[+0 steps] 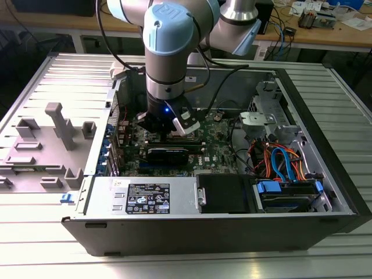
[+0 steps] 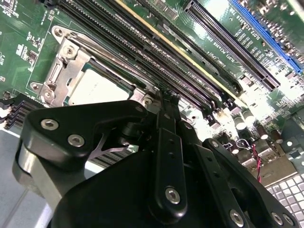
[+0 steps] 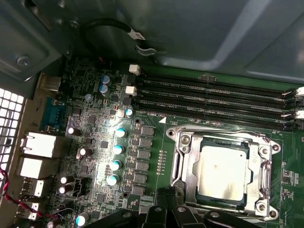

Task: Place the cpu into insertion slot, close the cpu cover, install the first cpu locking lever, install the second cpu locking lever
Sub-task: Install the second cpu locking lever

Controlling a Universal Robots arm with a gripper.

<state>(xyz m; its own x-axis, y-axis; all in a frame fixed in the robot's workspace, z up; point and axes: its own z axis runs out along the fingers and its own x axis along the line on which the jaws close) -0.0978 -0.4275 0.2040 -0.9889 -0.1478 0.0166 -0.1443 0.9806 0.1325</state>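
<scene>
Your end effector point(image 1: 168, 129) hangs low inside the open computer case point(image 1: 325, 145), right above the green board point(image 3: 95, 142), so it can reach the small parts there. In the second wrist view its black links point(image 2: 161, 156) come together at a tip just beside the socket, its fingers are shut, and nothing shows in its grip.

Just past the tip sits the insertion slot point(image 3: 183, 164). The cpu point(image 3: 222, 172) already lies flat inside it, silver top up. The cpu cover point(image 3: 260, 166) lies down over the chip like a frame, with the top showing through its window. That holds the chip still. You can see thin metal bars along the frame's edges, but you cannot tell if the levers are locked.

Beside the socket run the long black memory slots point(image 3: 213, 95), in a row along one side. In the exterior view's right, farther off, are the orange and blue cables point(image 1: 282, 163). The case rests on a ridged metal surface point(image 1: 35, 232).
</scene>
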